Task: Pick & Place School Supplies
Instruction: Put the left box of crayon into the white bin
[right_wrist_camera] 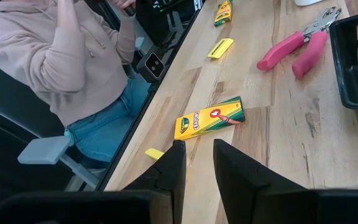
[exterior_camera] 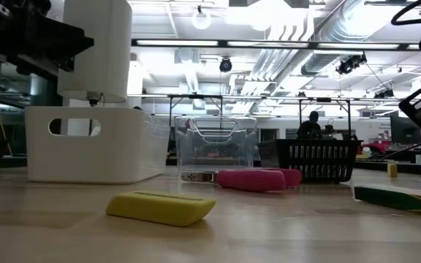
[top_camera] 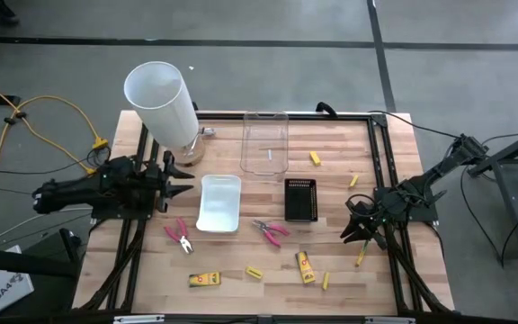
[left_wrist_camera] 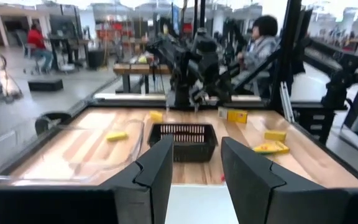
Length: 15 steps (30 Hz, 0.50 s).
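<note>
The left gripper (top_camera: 185,180) hovers released beside the white tray (top_camera: 220,203). The right gripper (top_camera: 356,225) hangs released, empty, above the table (top_camera: 268,265). Pink pliers (top_camera: 271,231) lie near the black basket (top_camera: 300,199); a yellow crayon box (right_wrist_camera: 209,117) lies flat before the right fingers (right_wrist_camera: 170,167).

Two pink-handled pliers (top_camera: 179,236), three crayon packs (top_camera: 204,280), five yellow sticks (top_camera: 254,273) (roughly), three trays (top_camera: 220,202)
</note>
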### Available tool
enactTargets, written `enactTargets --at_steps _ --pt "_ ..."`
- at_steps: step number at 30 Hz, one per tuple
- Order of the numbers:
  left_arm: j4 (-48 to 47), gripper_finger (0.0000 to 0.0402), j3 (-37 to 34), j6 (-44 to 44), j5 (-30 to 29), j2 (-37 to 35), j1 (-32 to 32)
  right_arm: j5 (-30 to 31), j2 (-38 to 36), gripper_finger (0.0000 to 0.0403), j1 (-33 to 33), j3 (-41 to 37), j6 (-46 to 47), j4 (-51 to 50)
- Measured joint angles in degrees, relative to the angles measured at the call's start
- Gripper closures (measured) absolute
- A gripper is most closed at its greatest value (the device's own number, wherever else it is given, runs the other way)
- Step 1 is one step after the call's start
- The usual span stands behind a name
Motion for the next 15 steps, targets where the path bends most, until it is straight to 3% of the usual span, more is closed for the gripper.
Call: enactTargets --at_steps 9,15 --pt "-3.46 0.0271 8.09 0.04 -0.13 11.72 -2.90 0.00 0.00 0.0329 0.00 0.00 0.00 0.00" --pt "-6.08 0.0271 13.86 0.11 -4.92 20.38 -8.90 0.00 0.02 0.0329 0.00 -0.01 0.00 0.00"
